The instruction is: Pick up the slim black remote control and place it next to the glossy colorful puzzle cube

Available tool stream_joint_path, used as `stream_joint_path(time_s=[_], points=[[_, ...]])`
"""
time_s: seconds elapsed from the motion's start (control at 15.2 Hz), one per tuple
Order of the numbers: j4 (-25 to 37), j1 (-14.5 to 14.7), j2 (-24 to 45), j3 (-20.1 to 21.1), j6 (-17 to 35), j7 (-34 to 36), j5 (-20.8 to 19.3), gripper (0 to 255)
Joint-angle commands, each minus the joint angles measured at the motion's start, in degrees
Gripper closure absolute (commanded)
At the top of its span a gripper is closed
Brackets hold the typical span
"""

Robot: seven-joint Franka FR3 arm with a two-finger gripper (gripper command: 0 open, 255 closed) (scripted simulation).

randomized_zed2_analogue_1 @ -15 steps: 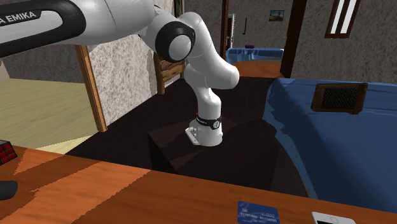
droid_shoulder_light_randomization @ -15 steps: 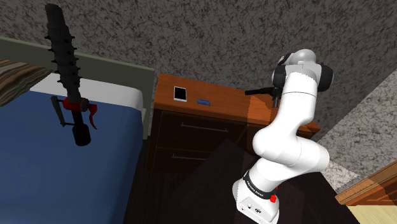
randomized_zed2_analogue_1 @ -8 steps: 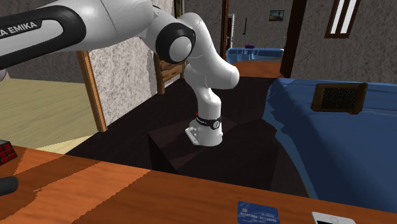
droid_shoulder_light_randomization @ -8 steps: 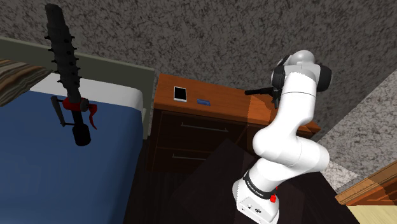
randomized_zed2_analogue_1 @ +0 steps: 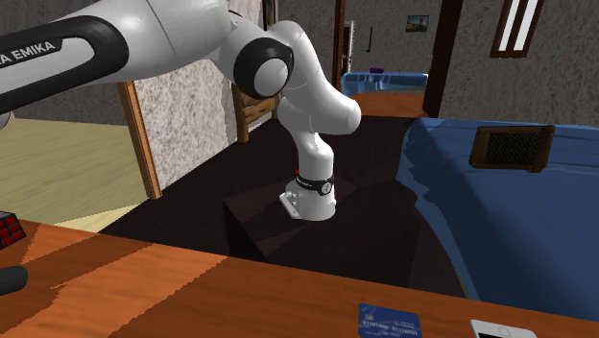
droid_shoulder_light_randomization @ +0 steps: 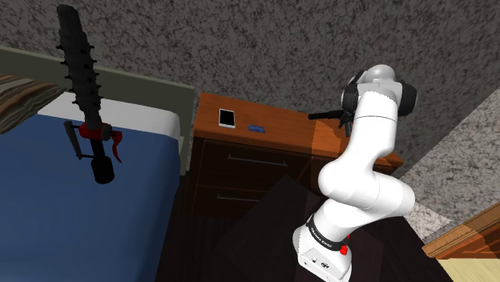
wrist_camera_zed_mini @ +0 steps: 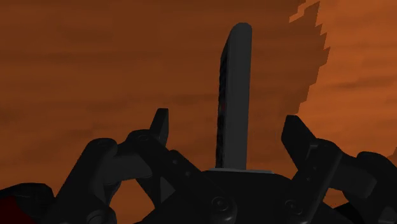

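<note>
Rough grey walls are enclosing a bedroom where a blue bed is sitting beside the wooden dresser. Over its top the white arm is poising the gripper, fingers standing apart and touching nothing. Between them the black remote is lying on the wood, not gripped. Being so slim, it is probably risking a skid or twist if the fingers close too high, and the puzzle cube, sitting near it, could get knocked.
</note>
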Motion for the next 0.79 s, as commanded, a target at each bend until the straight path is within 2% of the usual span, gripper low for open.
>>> stream_joint_path(time_s=[0.0, 0.26, 0.73], points=[[-0.47, 0.09, -0.31, -0.10, 0.10, -0.14, -0.07, 0], [4.95, -1.16, -1.60, -0.72, -6.12, 0.98, -1.09, 0], [4.95, -1.16, -1.60, -0.71, -6.12, 0.98, -1.09, 0]])
